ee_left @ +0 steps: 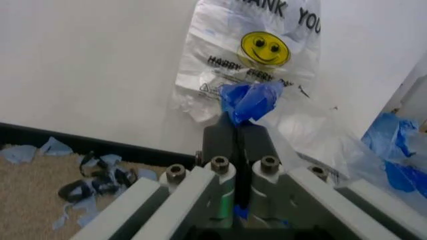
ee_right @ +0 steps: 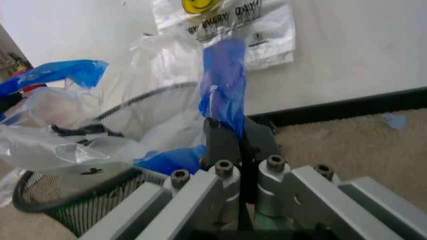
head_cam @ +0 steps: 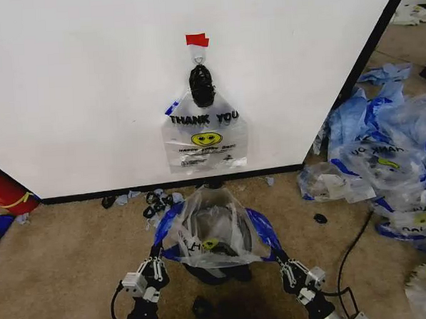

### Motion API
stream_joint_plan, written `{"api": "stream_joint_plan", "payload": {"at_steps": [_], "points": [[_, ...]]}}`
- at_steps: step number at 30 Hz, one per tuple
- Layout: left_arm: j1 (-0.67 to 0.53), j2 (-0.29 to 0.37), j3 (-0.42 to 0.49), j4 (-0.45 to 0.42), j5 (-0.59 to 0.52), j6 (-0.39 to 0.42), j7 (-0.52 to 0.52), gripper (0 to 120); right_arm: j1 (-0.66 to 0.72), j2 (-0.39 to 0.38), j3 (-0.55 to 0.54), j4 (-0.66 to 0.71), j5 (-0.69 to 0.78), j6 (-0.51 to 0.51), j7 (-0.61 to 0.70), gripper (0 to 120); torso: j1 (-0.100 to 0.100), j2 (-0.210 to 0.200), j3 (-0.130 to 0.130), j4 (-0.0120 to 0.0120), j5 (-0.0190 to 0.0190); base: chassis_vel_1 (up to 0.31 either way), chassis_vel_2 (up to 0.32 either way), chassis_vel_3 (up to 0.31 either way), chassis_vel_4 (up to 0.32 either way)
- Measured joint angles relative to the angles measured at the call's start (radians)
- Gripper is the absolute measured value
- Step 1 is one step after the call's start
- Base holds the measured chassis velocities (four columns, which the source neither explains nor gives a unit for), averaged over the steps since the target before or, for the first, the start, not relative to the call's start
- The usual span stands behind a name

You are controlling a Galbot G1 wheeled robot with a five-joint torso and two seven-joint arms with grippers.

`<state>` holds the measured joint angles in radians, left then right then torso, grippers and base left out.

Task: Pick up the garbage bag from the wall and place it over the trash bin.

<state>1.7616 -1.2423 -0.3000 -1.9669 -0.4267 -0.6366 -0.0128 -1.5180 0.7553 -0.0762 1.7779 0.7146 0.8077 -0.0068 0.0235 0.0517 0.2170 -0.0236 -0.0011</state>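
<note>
A see-through garbage bag (head_cam: pixel 211 227) with blue handles is spread between my two grippers above the black wire-mesh trash bin (head_cam: pixel 219 273). My left gripper (head_cam: pixel 159 261) is shut on the bag's left blue handle (ee_left: pixel 250 100). The right gripper (head_cam: pixel 281 258) is shut on its right blue handle (ee_right: pixel 223 85). In the right wrist view the bag (ee_right: pixel 73 145) sags over the bin's rim (ee_right: pixel 40 207). A second "THANK YOU" bag (head_cam: pixel 204 135) with a yellow smiley hangs from the hook (head_cam: pixel 198 55) on the white wall (head_cam: pixel 73 88), under red tape (head_cam: pixel 197 39).
A heap of similar bags (head_cam: pixel 391 157) covers the carpet at the right. Blue scraps and small black lumps (head_cam: pixel 154 202) lie along the wall's black base strip. A red object (head_cam: pixel 4 188) sits at far left. A black cable (head_cam: pixel 353 245) runs beside the right arm.
</note>
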Motion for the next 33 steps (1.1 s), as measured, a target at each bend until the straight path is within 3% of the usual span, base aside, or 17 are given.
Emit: {"api": "stream_joint_plan", "payload": {"at_steps": [33], "points": [[-0.019,-0.032,0.025,0.183,0.043,-0.056,0.005,0,0.131,0.096,-0.104,-0.237,-0.006,0.016,-0.016,0,0.000,0.000,0.000,0.0002,0.0009,0.000,0.000,0.000,0.000]]}}
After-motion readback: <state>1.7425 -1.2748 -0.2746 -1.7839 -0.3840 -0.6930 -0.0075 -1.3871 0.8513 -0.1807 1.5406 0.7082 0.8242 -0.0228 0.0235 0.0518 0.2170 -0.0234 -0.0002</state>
